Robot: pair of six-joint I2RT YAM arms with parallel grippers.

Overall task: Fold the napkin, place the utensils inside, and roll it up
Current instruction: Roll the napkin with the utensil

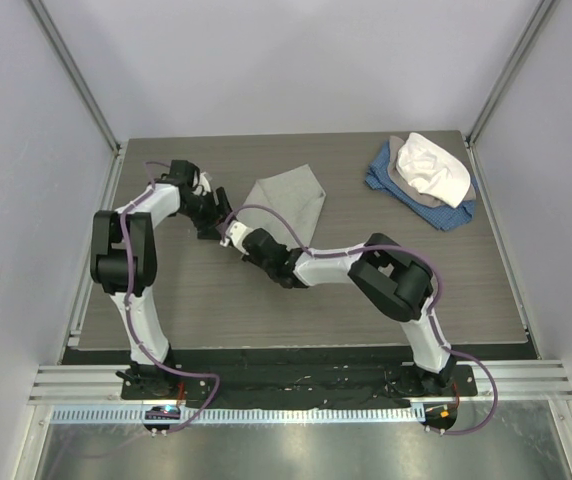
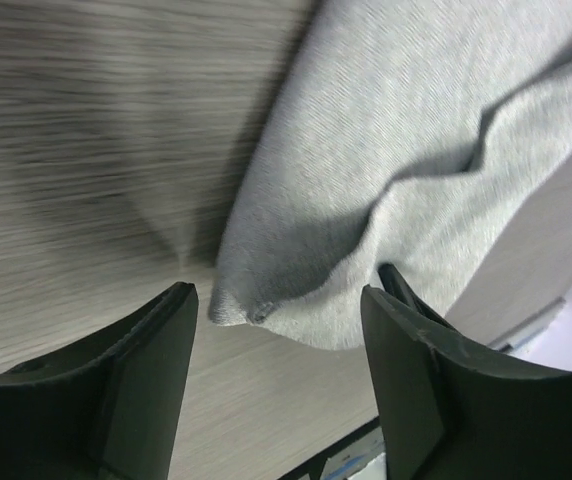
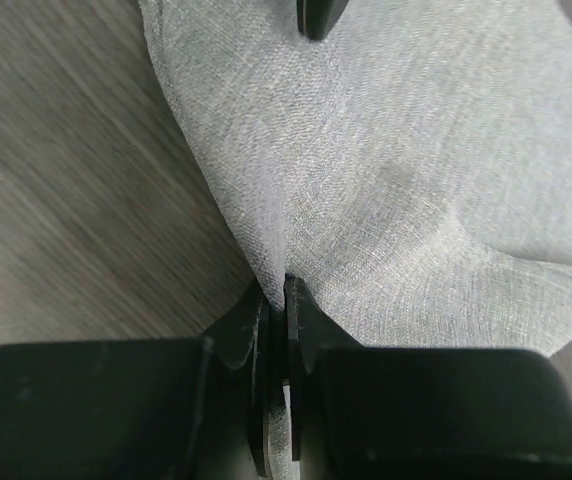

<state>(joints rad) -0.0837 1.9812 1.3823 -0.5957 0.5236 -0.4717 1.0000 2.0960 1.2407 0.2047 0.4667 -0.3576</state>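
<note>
"At mid-table, a little left of centre, lies the napkin point(image 1: 288, 205), with both my claws at its near-left corner."

"Is it folded?"

"Partly, I judge. From above it reads as an uneven shape, not a flat square. The left wrist view shows one layer lying over another with a crease between them. The edges don't line up neatly."

"What are the claws doing?"

"Right claw point(image 3: 278, 288) is pinched tight on the napkin's edge, and the cloth runs straight into the closed jaws. Left claw point(image 2: 281, 300) is wide with nothing in it, its fingers either side of a cloth corner that rests on the table point(image 1: 226, 310)."

"And the spoon?"

"I can't see one in any view. It may be under the cloth or out of frame; I can't tell. The only other thing out there is the heap point(image 1: 424, 180) of blue, grey and white cloths at the far right, well apart from the napkin."

"So where does that leave us?"

"Early. My read is that I'm in the folding step, with the fold not yet squared up. Setting the spoon inside and rolling are both not done."
</note>
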